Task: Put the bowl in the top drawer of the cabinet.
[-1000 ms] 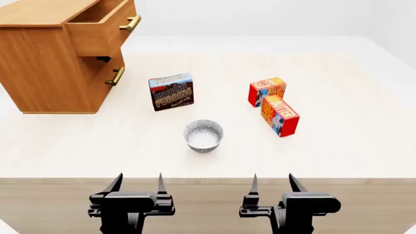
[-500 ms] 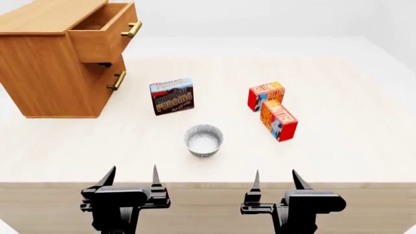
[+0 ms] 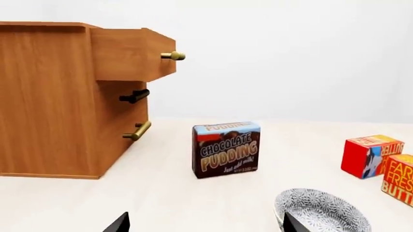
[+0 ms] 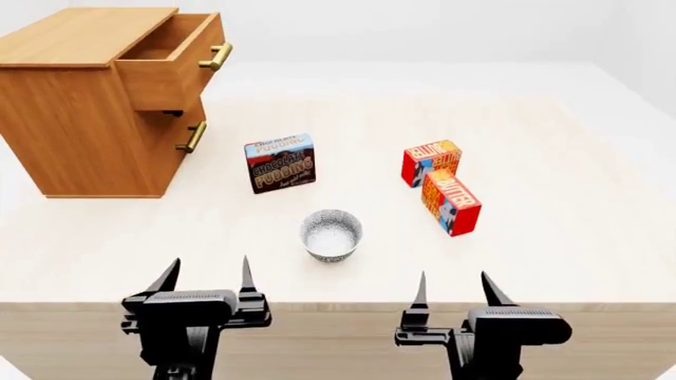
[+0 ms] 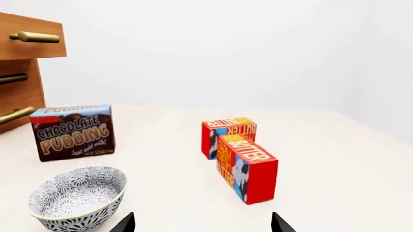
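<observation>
Approach step: my L gripper (image 4: 206,277) & R gripper (image 4: 457,290) both splayed, empty; bowl (image 4: 331,234) ahead between them, prob. untouched; next reach, grasp rim; top drawer (image 4: 169,62) already out.

Both grippers matte black, seemingly identical, with pointed jaws.

Pudding box (image 3: 227,149), just right of the cabinet (image 3: 58,96): front reads "CHOCOLATE PUDDING", small script beneath reads "Just add milk!"; top edge reads "PUDDING". Two red boxes further right of the cabinet: near box (image 5: 248,167) reads "BUTTER"; far box (image 5: 227,135) reads "BUTTER".
</observation>
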Available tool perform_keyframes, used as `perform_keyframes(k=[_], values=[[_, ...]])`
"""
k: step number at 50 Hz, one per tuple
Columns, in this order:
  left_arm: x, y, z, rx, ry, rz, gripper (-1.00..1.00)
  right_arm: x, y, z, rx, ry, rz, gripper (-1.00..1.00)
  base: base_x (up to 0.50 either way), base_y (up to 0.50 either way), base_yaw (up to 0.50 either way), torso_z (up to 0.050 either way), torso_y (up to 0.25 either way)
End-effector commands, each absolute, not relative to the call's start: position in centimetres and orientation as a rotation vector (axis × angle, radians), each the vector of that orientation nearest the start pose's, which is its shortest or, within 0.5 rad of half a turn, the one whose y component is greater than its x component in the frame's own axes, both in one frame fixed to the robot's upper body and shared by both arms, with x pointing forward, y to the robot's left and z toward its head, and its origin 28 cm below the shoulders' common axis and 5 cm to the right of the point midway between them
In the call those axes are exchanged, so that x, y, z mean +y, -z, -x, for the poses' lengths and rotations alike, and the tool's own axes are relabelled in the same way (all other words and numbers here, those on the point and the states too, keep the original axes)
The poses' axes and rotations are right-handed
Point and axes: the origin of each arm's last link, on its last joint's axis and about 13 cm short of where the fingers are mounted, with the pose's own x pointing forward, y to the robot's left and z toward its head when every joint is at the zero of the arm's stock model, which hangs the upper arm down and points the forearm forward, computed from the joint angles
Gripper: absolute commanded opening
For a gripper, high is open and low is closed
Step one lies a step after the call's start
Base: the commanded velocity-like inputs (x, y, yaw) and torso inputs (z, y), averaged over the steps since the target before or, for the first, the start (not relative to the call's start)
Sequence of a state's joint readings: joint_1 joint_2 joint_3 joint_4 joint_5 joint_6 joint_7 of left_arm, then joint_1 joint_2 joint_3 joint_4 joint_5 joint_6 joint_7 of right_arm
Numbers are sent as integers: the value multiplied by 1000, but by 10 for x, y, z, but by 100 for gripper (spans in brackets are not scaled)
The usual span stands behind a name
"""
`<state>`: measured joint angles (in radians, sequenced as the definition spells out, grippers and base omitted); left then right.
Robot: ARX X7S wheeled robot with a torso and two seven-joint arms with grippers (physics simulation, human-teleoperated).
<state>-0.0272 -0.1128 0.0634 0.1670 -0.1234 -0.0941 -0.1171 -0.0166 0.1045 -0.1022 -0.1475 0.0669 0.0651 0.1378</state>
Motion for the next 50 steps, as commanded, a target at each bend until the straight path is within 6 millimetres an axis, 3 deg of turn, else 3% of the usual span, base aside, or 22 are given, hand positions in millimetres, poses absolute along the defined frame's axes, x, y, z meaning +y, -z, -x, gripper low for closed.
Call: perform_keyframes(k=[1, 5, 11, 15, 30, 37, 42, 50], values=[[220, -67, -224, -146, -42, -24, 100, -100, -44, -207, -64, 37, 49, 100, 0, 0, 0, 50, 0], [222, -79, -228, -153, -42, -21, 100, -100, -53, -208, -72, 49, 82, 100, 0, 0, 0, 50, 0], [227, -113, -236, -196, -21, -53, 100, -103, -77, -211, -79, 26, 112, 100, 0, 0, 0, 50, 0], [231, -142, -242, -191, -3, -56, 100, -108, -103, -214, -68, 19, 133, 100, 0, 0, 0, 48, 0], [252, -257, -269, -151, 55, -88, 100, -137, -207, -234, -156, 59, 220, 100, 0, 0, 0, 0, 0], [256, -302, -275, -144, 66, -141, 100, -142, -238, -240, -186, 25, 217, 100, 0, 0, 0, 0, 0], [259, -329, -278, -173, 48, -188, 100, -147, -256, -244, -204, 40, 223, 100, 0, 0, 0, 0, 0], [264, -349, -281, -204, 25, -201, 100, -150, -281, -243, -270, 51, 253, 100, 141, 0, 0, 0, 0]])
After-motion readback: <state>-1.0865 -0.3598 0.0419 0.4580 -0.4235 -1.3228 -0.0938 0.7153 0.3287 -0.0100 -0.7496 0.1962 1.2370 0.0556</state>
